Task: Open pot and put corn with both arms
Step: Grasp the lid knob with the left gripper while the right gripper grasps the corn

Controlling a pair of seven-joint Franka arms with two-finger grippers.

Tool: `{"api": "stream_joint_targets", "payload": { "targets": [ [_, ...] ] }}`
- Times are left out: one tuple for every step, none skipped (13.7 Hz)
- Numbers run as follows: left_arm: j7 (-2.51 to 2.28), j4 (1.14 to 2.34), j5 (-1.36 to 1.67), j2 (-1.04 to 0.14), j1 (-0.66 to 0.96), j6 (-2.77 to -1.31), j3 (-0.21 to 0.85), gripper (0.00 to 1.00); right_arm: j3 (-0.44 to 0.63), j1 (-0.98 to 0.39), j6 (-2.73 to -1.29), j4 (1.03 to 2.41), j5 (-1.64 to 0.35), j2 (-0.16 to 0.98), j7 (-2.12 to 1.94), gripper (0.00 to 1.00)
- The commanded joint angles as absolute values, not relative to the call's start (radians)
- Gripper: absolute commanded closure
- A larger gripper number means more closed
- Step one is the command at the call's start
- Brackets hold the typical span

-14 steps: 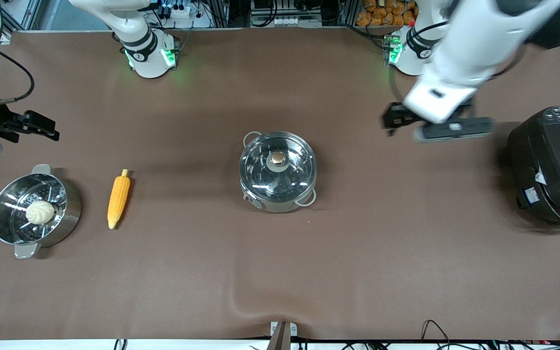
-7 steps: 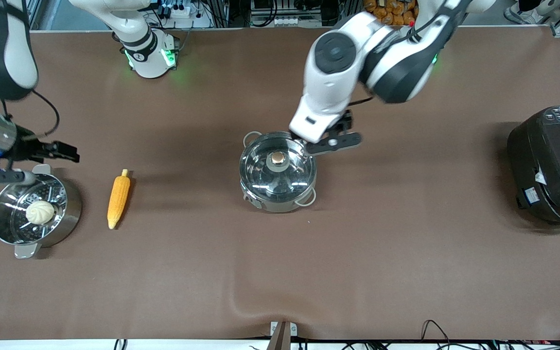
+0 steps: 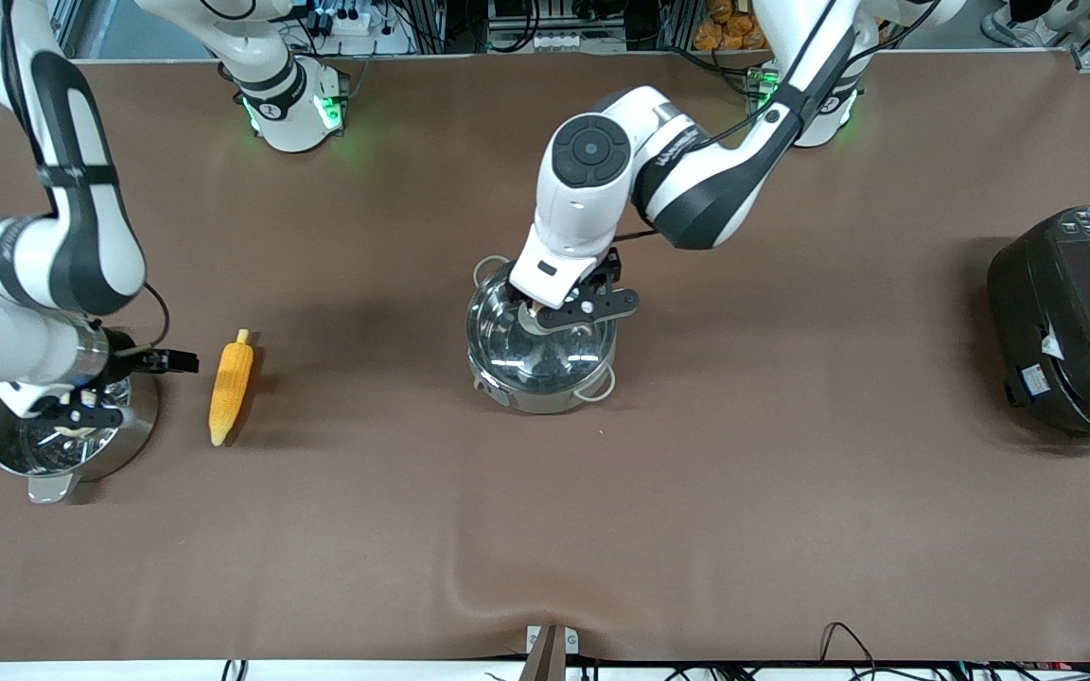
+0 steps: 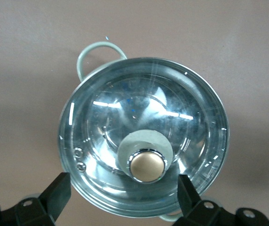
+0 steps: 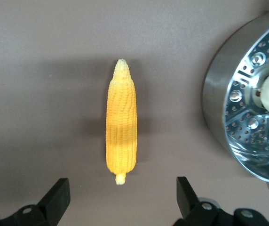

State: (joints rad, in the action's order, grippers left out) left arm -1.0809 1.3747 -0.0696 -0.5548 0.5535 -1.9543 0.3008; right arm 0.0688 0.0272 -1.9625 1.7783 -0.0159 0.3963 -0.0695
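The left claw (image 3: 571,309) hangs wide over the pot (image 3: 541,364) and its lid knob (image 4: 147,165), while the right claw (image 3: 119,388), also wide, hovers beside the corn (image 3: 230,385).

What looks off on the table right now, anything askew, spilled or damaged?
Nothing stands out. The glass lid sits level on the pot, the corn lies whole on the cloth beside the steamer pot, and nothing has spilled.
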Motion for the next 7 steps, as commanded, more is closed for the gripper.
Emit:
{"api": "stream_joint_targets", "payload": {
  "targets": [
    [-1.115, 1.336, -0.098, -0.598, 0.589, -1.995, 0.278, 0.00, 0.061, 0.052, -2.018, 1.761, -0.031, 0.478, -0.074, 0.00],
    [-1.121, 1.336, -0.101, -0.609, 0.609, -2.000, 0.262, 0.00, 0.060, 0.052, -2.025, 1.761, -0.032, 0.497, -0.074, 0.00],
    [-1.124, 1.336, -0.116, -0.614, 0.642, -2.000, 0.243, 0.00, 0.060, 0.052, -2.026, 1.763, -0.041, 0.511, -0.074, 0.00],
    [-1.130, 1.336, -0.126, -0.617, 0.667, -2.000, 0.220, 0.00, 0.060, 0.051, -2.026, 1.764, -0.063, 0.528, -0.074, 0.00],
    [-1.137, 1.336, -0.127, -0.629, 0.678, -2.003, 0.207, 0.00, 0.060, 0.051, -2.028, 1.763, -0.083, 0.547, -0.074, 0.00],
    [-1.137, 1.336, -0.129, -0.637, 0.678, -2.009, 0.206, 0.00, 0.060, 0.051, -2.029, 1.764, -0.098, 0.564, -0.074, 0.00],
    [-1.137, 1.336, -0.129, -0.641, 0.678, -2.019, 0.206, 0.00, 0.060, 0.051, -2.028, 1.764, -0.100, 0.577, -0.074, 0.00]
  ]
}}
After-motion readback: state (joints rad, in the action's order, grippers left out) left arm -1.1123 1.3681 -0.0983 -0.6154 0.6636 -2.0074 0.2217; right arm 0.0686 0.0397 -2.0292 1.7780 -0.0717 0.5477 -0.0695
